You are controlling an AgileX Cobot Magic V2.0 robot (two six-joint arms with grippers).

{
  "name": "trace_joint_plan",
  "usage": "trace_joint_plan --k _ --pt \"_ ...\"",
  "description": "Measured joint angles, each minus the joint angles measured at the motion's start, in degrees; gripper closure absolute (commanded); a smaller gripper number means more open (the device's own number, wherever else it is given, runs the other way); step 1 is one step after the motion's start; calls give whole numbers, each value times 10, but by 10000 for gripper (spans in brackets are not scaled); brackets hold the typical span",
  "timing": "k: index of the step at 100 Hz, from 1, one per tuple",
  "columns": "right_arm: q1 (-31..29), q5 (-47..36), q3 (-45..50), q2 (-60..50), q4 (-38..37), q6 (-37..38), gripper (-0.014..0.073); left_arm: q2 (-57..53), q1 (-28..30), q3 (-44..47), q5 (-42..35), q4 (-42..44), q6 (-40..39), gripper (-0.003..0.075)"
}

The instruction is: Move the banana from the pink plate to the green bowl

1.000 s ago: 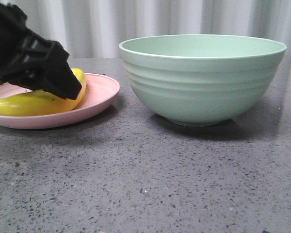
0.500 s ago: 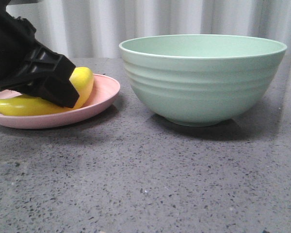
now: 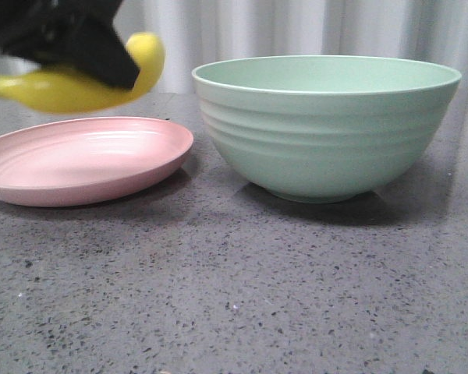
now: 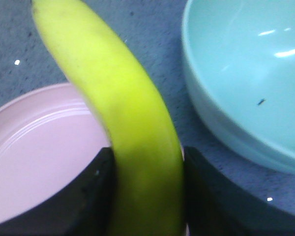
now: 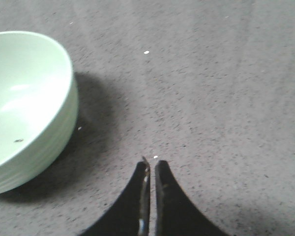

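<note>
Left gripper (image 4: 147,196) raised, fingers clamped either side of the banana (image 4: 123,113); right gripper (image 5: 151,169) pressed closed, high above the table.

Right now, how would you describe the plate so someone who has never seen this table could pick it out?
Start at the big mint-green bowl on the grey speckled table. To its left, close by, lies the plate, under the banana that the left claw holds. It is pale pink, shallow and far lower than the bowl.
</note>
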Motion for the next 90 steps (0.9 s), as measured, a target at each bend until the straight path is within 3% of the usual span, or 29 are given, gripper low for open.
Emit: trace_joint_plan --k 24,36,66,90 --pt "52 44 -84 89 66 -1 351 -19 -97 -24 15 0 0 612" --pt "84 45 -119 131 114 -1 260 -19 -132 -24 18 -2 1 612" --pt "166 -18 -163 243 235 -1 248 -5 -173 -25 11 -12 1 612" --pt "197 -60 -172 326 306 -1 248 1 -183 -25 8 -14 1 612"
